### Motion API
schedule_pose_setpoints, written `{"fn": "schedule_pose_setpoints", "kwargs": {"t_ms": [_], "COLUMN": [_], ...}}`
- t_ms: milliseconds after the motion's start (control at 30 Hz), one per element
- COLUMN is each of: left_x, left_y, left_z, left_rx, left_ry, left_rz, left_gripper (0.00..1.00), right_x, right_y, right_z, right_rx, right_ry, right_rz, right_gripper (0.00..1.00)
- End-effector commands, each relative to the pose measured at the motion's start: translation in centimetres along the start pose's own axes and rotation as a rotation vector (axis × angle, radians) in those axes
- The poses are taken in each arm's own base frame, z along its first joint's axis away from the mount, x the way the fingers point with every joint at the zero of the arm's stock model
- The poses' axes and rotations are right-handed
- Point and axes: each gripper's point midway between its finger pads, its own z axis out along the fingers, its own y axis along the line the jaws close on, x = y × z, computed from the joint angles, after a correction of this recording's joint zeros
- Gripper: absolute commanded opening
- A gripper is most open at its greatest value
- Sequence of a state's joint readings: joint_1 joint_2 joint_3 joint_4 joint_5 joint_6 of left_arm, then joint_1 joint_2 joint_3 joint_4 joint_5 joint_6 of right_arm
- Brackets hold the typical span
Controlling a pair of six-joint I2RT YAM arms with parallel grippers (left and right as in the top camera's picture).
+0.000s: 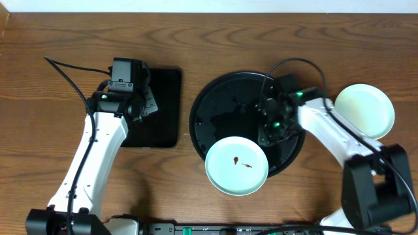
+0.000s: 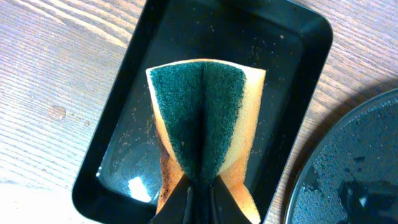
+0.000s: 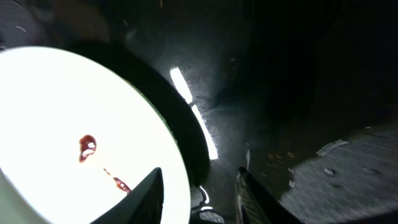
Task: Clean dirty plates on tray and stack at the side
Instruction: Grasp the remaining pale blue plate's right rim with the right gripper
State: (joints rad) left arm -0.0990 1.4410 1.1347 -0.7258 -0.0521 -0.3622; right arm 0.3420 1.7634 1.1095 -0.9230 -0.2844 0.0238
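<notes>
The round black tray (image 1: pixel 209 111) sits mid-table. A pale mint plate (image 1: pixel 236 165) with brown smears lies on the tray's front edge; it also shows in the right wrist view (image 3: pixel 62 124). My right gripper (image 1: pixel 268 134) is open over the wet tray (image 3: pixel 280 93), its jaws (image 3: pixel 199 199) on either side of that plate's rim, one finger above the plate. A second pale plate (image 1: pixel 364 111) lies on the bare wood at the right. No yellow plate is in view. My left gripper (image 2: pixel 202 196) is shut on a folded green-yellow sponge (image 2: pixel 205 106).
The small rectangular black tray (image 1: pixel 166 98) lies left of the round tray, wet inside (image 2: pixel 124 112), with my left gripper (image 1: pixel 145 104) above it. The round tray's rim (image 2: pixel 348 168) shows at its right. A black cable arcs over the right arm.
</notes>
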Motion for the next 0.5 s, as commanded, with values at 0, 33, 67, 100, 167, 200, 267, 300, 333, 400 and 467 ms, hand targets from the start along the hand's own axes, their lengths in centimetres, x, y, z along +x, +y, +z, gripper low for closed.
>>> {"fn": "schedule_pose_setpoints", "kwargs": {"t_ms": [0,33,67,100,167,200,267,300,333,400,467], "left_x": [0.0,0.0,0.0,0.0,0.0,0.0,0.0,0.0,0.0,0.0,0.1], "left_y": [0.3,0.3,0.3,0.3,0.3,0.3,0.3,0.3,0.3,0.3,0.2], "left_z": [0.0,0.0,0.0,0.0,0.0,0.0,0.0,0.0,0.0,0.0,0.0], "left_rx": [-0.009,-0.009,-0.009,-0.009,-0.009,-0.009,-0.009,-0.009,-0.009,-0.009,-0.002], "left_ry": [-0.003,-0.003,-0.003,-0.003,-0.003,-0.003,-0.003,-0.003,-0.003,-0.002,0.001], "left_rz": [-0.001,-0.001,-0.001,-0.001,-0.001,-0.001,-0.001,-0.001,-0.001,-0.001,-0.001], "left_gripper": [0.08,0.08,0.08,0.08,0.08,0.08,0.08,0.08,0.08,0.08,0.08], "right_x": [1.1,1.2,1.4,1.5,1.6,1.5,1.2,0.9,0.7,0.0,-0.7], "right_y": [0.1,0.0,-0.1,-0.2,-0.4,-0.5,-0.5,-0.5,-0.6,-1.1,-1.9], "right_z": [2.1,2.6,3.0,3.3,4.0,4.1,4.2,4.1,3.9,3.5,2.8], "right_rx": [0.007,0.008,0.009,0.009,0.01,0.01,0.01,0.01,0.016,0.04,0.082], "right_ry": [0.08,0.096,0.11,0.12,0.136,0.137,0.123,0.11,0.098,0.066,0.022], "right_rz": [0.008,0.012,0.015,0.018,0.023,0.024,0.023,0.025,0.033,0.066,0.128], "right_gripper": [0.31,0.28,0.25,0.22,0.08,0.02,0.01,0.01,0.01,0.01,0.01]}}
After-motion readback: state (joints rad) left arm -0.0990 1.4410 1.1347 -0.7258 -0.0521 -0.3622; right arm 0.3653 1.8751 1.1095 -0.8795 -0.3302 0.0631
